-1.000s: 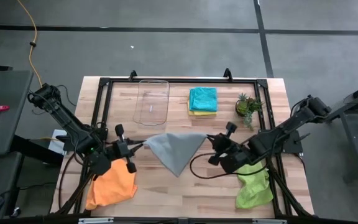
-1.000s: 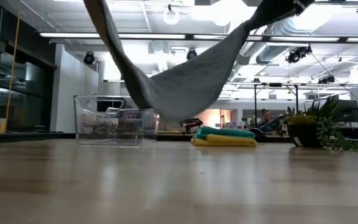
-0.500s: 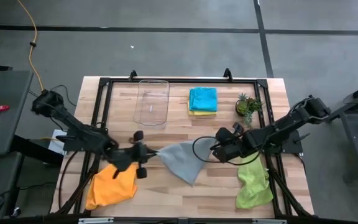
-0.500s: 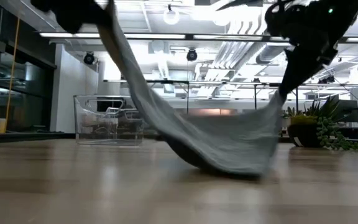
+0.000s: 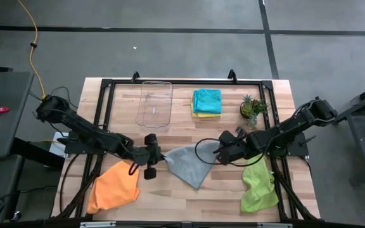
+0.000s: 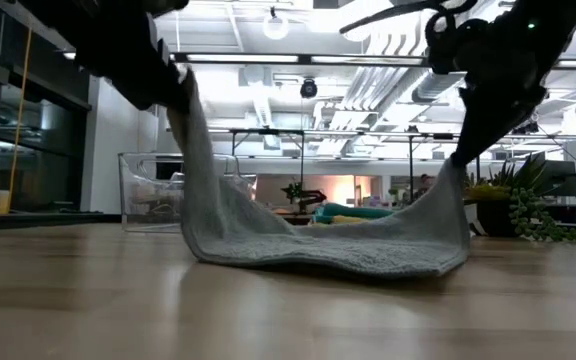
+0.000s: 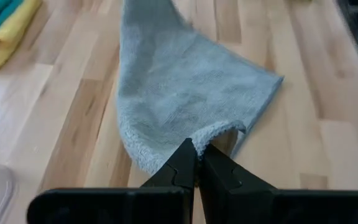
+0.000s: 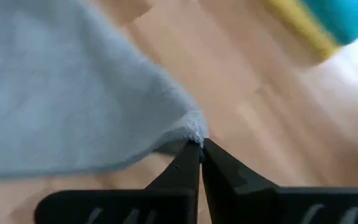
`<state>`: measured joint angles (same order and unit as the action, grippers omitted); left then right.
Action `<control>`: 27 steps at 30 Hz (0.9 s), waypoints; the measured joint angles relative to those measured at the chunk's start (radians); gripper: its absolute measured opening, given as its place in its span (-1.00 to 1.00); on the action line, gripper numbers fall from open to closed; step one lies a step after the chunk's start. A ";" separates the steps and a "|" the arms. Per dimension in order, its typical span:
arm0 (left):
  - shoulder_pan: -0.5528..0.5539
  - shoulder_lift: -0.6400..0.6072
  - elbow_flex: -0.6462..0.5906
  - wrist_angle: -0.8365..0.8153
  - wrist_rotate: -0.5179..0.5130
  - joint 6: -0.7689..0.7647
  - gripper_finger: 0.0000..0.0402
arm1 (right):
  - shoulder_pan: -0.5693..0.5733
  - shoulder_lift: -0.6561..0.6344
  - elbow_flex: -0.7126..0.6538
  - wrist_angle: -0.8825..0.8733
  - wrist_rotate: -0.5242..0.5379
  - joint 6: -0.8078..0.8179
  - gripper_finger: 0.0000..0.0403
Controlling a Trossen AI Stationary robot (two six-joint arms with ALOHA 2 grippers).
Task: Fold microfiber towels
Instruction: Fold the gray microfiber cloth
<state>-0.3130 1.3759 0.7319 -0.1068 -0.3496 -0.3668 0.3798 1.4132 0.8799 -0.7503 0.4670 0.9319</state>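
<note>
left gripper (image 5: pixel 159 156) pinches grey towel (image 5: pixel 187 164) corner | right gripper (image 5: pixel 219 152) pinches opposite corner | risk: uneven lowering bunches cloth, skewing fold

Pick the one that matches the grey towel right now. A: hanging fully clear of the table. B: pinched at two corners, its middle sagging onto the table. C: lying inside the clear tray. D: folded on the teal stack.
B: the left end effector and right end effector each pinch a corner of the grey towel, whose middle rests on the table.
</note>
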 joint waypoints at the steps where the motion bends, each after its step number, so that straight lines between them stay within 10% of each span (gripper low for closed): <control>1: -0.002 -0.001 0.001 0.005 0.000 0.000 -1.00 | 0.000 0.000 0.000 0.007 -0.022 -0.016 -0.97; 15: -0.010 -0.002 0.000 -0.010 0.018 0.002 -1.00 | 0.036 0.000 0.000 0.304 -0.111 -0.401 -0.01; 21: -0.010 -0.002 0.000 -0.010 0.018 0.002 -1.00 | 0.103 0.001 0.000 0.531 -0.194 -0.541 0.07; 27: -0.010 -0.002 0.000 -0.010 0.018 0.002 -1.00 | 0.155 0.003 -0.001 0.296 -0.091 -0.446 0.07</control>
<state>-0.3225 1.3739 0.7319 -0.1168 -0.3313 -0.3645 0.5346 1.4158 0.8791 -0.4546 0.3763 0.4863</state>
